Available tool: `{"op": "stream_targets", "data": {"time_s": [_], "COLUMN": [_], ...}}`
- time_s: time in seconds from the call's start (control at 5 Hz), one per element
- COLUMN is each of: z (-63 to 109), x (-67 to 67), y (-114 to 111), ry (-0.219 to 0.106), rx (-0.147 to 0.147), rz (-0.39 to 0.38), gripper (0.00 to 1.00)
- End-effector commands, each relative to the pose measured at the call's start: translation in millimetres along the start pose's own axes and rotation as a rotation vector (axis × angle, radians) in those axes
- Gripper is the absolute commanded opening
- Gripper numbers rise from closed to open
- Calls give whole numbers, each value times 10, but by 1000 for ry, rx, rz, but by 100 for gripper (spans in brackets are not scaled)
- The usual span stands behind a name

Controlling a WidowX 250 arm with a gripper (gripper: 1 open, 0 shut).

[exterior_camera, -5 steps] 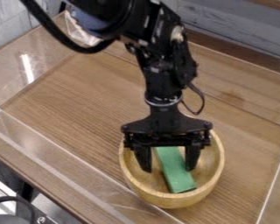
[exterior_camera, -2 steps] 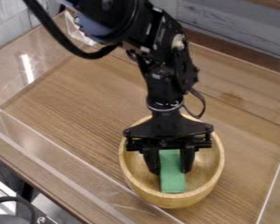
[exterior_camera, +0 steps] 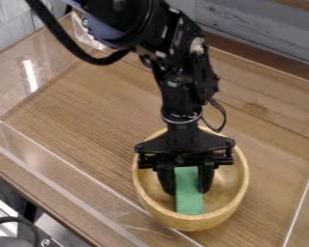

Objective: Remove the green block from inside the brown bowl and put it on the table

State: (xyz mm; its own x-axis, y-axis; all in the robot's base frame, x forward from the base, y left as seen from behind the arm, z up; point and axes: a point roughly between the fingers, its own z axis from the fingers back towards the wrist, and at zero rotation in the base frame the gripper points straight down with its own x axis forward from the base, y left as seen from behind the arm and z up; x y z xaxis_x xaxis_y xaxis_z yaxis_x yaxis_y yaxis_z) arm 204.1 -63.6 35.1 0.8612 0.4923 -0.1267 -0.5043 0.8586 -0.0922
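we have the gripper (exterior_camera: pixel 184 176) pointing straight down, jaws clamped on the green block (exterior_camera: pixel 188 190) inside the brown bowl (exterior_camera: pixel 156 206), so next we likely lift it clear toward the table (exterior_camera: pixel 80 106).

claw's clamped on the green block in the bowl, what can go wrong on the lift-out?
1. The claw grips the green block near its upper end, so the long free end may swing or slip once lifted.
2. The block lies inside the brown bowl, its lower end close to the rim; it may catch and drag the bowl.
3. The bowl sits near the table's clear front wall, leaving little room on that side for setting down.
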Motion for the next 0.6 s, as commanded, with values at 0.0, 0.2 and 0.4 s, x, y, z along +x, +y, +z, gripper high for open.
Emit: {"op": "stream_targets", "data": {"time_s": [0.0, 0.2, 0.4], "z": [130, 144, 160], "x": [-14, -33, -48], "y": [-81, -82, -80], "ry": [-22, -12, -4], "rx": [-29, -26, -25], "rz": [-21, -20, -17], "gripper": [0, 0, 0]}}
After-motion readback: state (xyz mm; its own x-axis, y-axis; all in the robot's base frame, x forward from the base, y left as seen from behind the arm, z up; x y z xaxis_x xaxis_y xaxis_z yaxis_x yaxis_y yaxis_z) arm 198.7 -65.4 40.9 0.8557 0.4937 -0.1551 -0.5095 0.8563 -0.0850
